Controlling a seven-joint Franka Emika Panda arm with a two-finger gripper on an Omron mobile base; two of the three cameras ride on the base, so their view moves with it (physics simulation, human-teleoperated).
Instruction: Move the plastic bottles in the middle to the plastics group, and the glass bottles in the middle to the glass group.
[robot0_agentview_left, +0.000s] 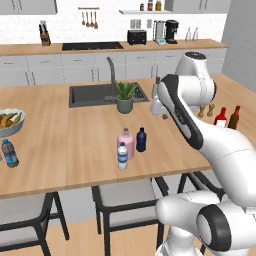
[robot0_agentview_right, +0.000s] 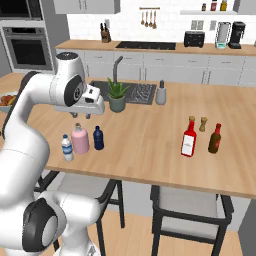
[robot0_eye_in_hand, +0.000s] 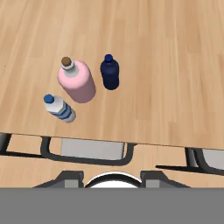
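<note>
Gripper (robot0_agentview_right: 90, 116) in front of squat pink bottle (robot0_eye_in_hand: 78, 81).

Six bottles (robot0_agentview_right: 80, 139), two shakers (robot0_agentview_left: 201, 111)

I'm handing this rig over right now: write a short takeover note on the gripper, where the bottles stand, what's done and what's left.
Gripper: raised in front of the middle bottles, holding nothing; whether it is open or shut can't be told.
Middle, near the front edge: blue-capped clear bottle, pink glass bottle, navy bottle, all upright.
Plastics group: dark-capped water bottle, far left by the fruit bowl.
Glass group: red bottle and brown bottle, right.
Done: nothing moved.
Left: all three middle bottles.
</note>
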